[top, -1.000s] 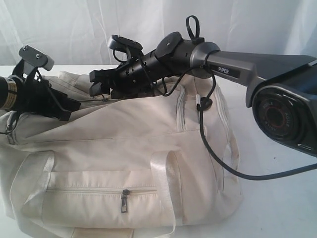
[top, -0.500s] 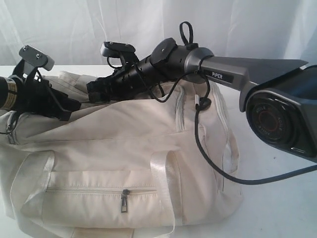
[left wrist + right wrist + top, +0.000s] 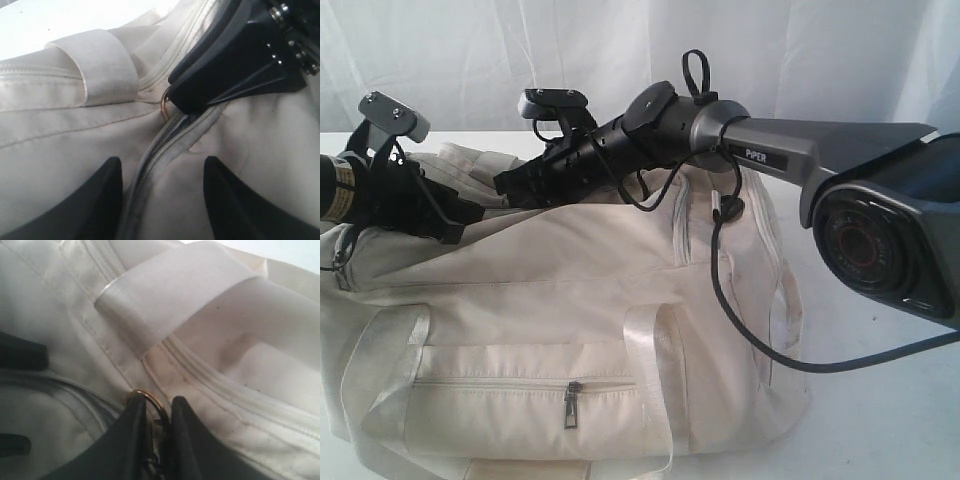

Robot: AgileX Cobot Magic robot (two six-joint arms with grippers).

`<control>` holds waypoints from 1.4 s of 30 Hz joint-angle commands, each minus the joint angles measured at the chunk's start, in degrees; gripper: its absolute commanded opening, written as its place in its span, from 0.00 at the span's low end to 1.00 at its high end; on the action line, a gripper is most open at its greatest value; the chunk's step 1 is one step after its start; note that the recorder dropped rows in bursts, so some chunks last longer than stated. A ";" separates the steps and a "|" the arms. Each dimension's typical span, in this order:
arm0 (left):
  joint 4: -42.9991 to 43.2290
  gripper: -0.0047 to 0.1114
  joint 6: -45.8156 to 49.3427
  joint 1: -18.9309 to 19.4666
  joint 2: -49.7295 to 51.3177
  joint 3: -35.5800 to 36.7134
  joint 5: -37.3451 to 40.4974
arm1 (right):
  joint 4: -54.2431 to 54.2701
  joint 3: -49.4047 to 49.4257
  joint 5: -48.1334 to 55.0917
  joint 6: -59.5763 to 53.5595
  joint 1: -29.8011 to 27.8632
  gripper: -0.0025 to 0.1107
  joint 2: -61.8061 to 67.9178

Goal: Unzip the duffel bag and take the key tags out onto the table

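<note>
My right gripper (image 3: 159, 415) pinches narrow on the ring pull (image 3: 145, 396) to draw the zipper (image 3: 165, 150); my left gripper (image 3: 161, 175) stands wide, straddling the zipper just short of that pinch, I judge to brace the duffel bag (image 3: 570, 290); the key tags are unseen, presumably inside beneath both grippers.

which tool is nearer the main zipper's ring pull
Right. The right tool is pinched on the ring pull; the left tool sits open astride the zipper, a short way back from it.

Zipper (image 3: 160, 150) partly open, duffel bag (image 3: 550, 300) interior blocked; webbing handle (image 3: 102, 65), right gripper (image 3: 159, 415) crowd ring pull (image 3: 164, 107).
</note>
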 commanded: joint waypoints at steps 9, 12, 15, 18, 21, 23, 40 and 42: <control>0.75 0.50 -0.43 -0.11 0.14 0.46 -0.09 | 0.22 -0.25 -4.71 -0.98 0.39 0.02 -2.82; 0.75 0.50 -0.43 -0.11 0.14 0.46 -0.09 | -0.02 -0.25 -6.63 -0.98 -0.04 0.02 -4.24; 0.75 0.50 -0.43 -0.11 0.14 0.46 -0.09 | -0.32 -0.25 -6.76 -0.98 -0.48 0.02 -5.17; 0.75 0.50 -0.69 -0.11 0.14 0.46 -0.09 | -0.46 -0.25 -4.69 -0.98 -1.24 0.02 -5.84; 0.75 0.50 -1.16 -0.11 0.14 0.46 -0.21 | -1.91 -0.13 -3.34 -0.98 -1.95 0.02 -6.50; 0.75 0.50 -1.83 -0.11 0.14 0.46 0.11 | -3.02 -0.13 -3.34 -0.98 -2.24 0.02 -7.11; 0.75 0.05 -1.83 -0.11 0.14 0.46 0.47 | -15.81 -0.02 9.25 4.69 -10.56 0.02 -14.04; 0.75 0.05 -1.98 -0.11 0.14 0.46 1.46 | -16.77 -0.02 9.67 4.69 -11.80 0.02 -14.28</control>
